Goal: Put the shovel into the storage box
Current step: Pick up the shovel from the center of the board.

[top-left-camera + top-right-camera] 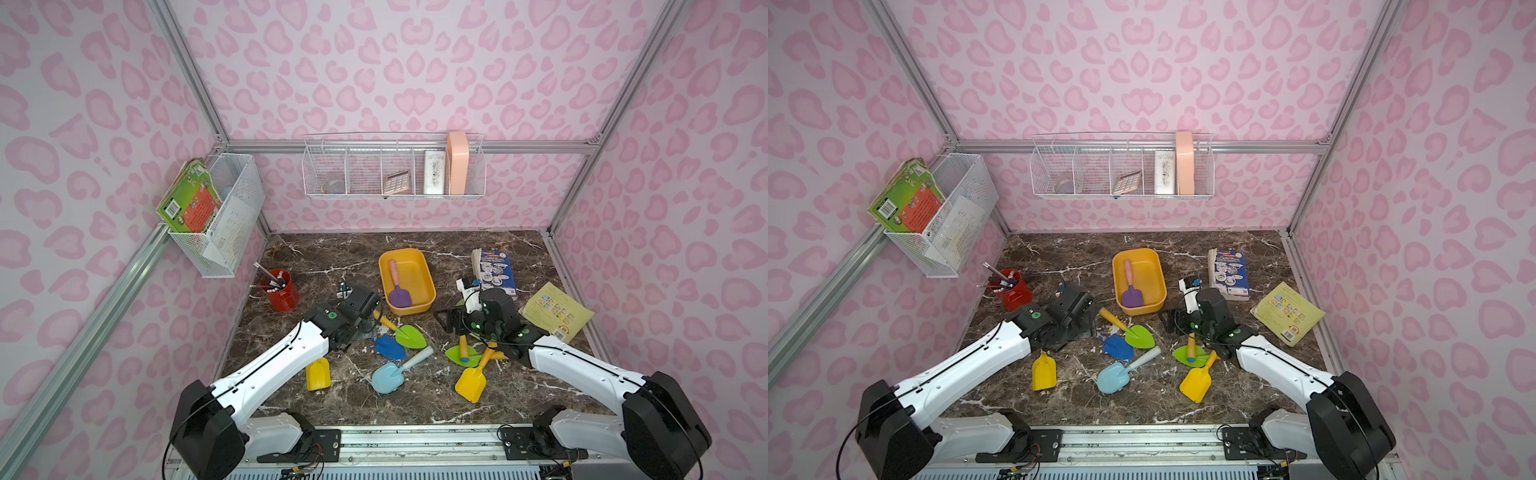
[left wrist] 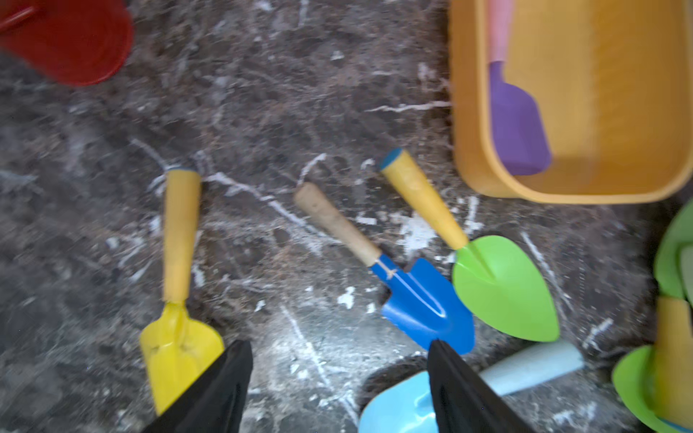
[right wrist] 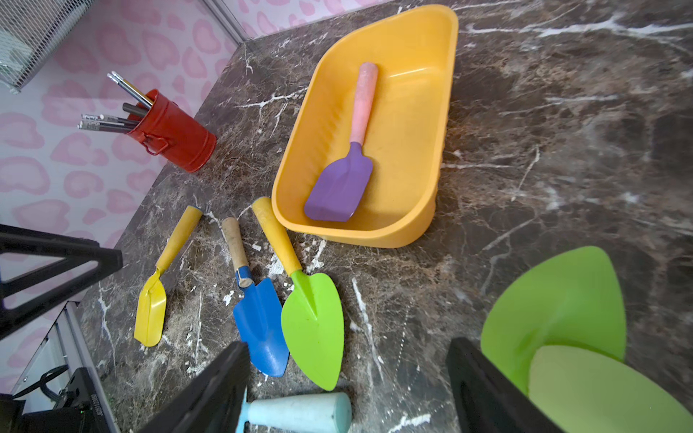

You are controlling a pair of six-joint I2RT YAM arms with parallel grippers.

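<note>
One marble table (image 1: 415,409), 2 arms: L gripper (image 2: 337,348) spread wide, nothing btwn the fingers, over the table near-left of the box; R gripper (image 3: 348,348) likewise spread & empty, near-right of it. One storage box (image 1: 417,274) sits mid-table toward the far side w/ 1 purple shovel (image 1: 400,293) lying inside. Several shovels loose nearer: left yellow shovel (image 1: 318,374), right yellow shovel (image 1: 470,383), left green shovel (image 1: 411,336), right green shovels (image 1: 452,354), 1 blue shovel (image 1: 388,347), 1 light-blue shovel (image 1: 384,376); 1 red pen cup (image 1: 284,297) far left.
</note>
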